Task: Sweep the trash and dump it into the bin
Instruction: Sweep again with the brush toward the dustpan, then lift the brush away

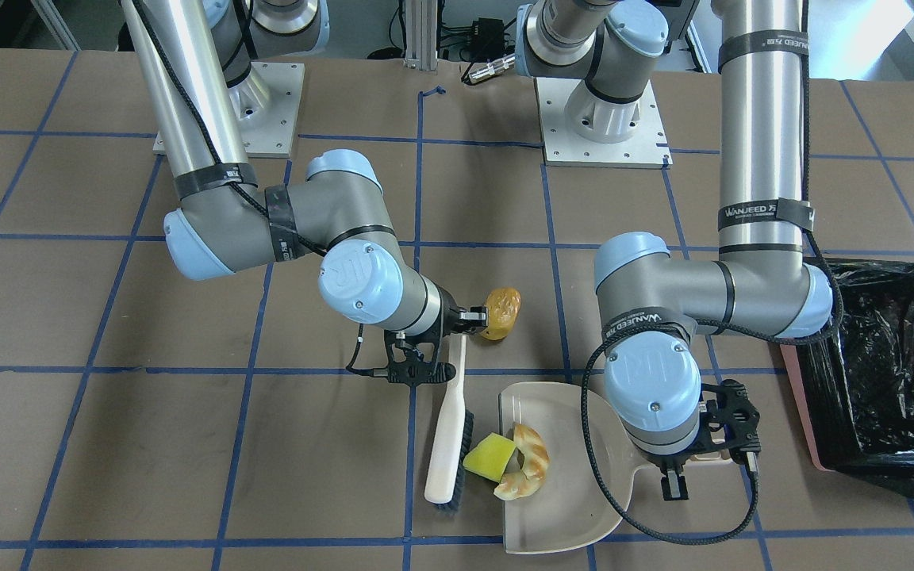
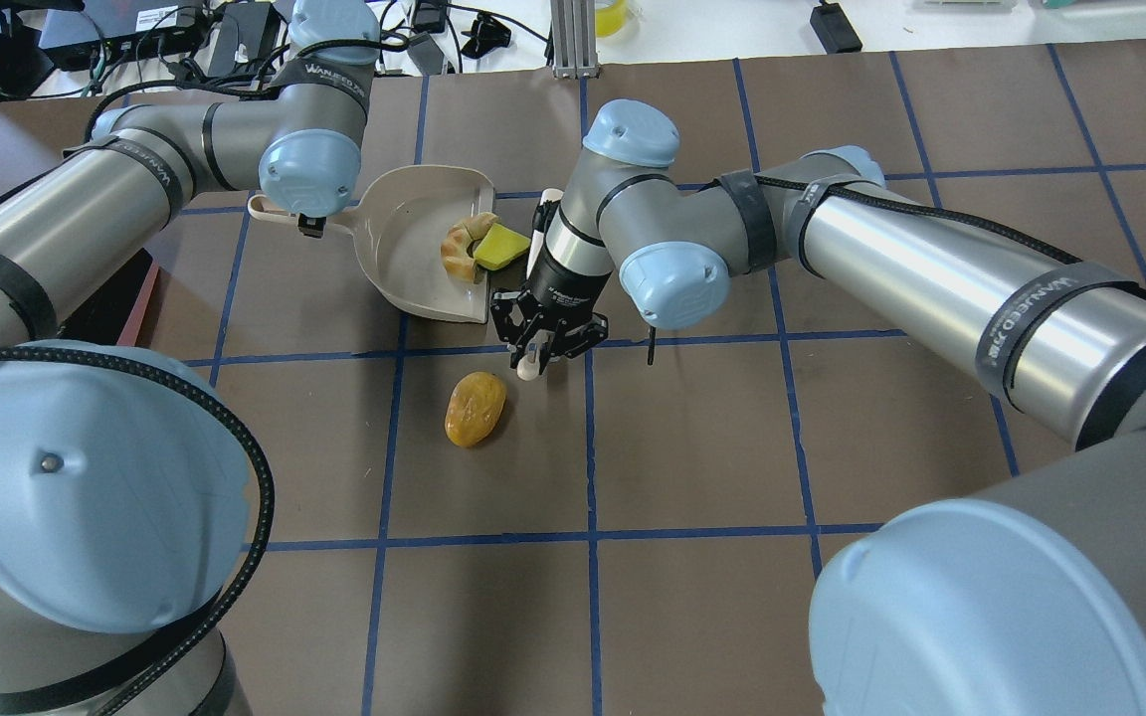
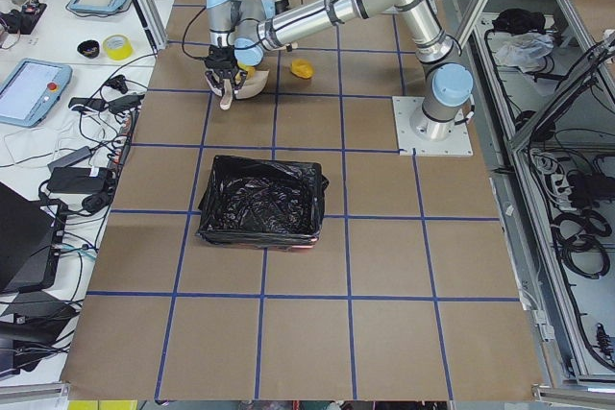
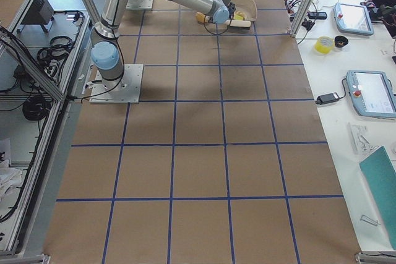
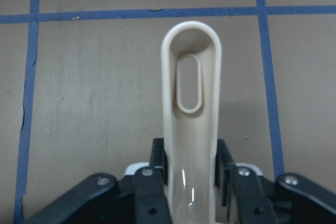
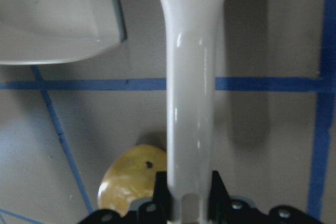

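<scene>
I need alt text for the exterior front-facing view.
The right hand, next to a yellow fruit, holds a brush. The left hand holds a dustpan with a croissant inside and a yellow sponge wedge at its lip. A black-lined bin stands nearby.

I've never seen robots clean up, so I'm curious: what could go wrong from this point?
The yellow sponge wedge and croissant lie at the open edge of the dustpan, so they might slide out when the left end effector carries it to the bin. The yellow fruit lies on the table beside the brush handle, not its bristles; being rounded, it may roll away when swept.
</scene>
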Controlling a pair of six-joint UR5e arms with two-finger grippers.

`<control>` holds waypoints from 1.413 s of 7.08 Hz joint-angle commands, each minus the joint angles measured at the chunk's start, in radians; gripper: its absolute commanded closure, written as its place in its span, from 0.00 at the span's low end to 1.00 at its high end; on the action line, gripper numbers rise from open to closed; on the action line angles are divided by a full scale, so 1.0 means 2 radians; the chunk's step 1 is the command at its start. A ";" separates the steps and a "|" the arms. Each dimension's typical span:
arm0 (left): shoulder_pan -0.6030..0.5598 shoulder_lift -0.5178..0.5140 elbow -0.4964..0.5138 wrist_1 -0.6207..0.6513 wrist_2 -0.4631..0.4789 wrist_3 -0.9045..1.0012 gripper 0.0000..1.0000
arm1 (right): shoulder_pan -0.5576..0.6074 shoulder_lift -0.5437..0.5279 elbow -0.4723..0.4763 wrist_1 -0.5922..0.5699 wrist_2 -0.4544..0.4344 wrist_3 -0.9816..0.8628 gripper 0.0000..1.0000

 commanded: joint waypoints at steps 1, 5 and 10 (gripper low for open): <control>0.000 -0.001 0.000 0.000 -0.001 -0.002 1.00 | 0.003 0.028 -0.040 -0.011 0.103 0.066 1.00; 0.000 -0.001 0.000 0.000 -0.001 -0.001 1.00 | -0.003 0.031 -0.091 0.040 0.096 0.086 1.00; 0.000 0.009 -0.003 0.001 -0.017 0.002 1.00 | -0.013 -0.012 -0.095 0.146 -0.087 0.011 1.00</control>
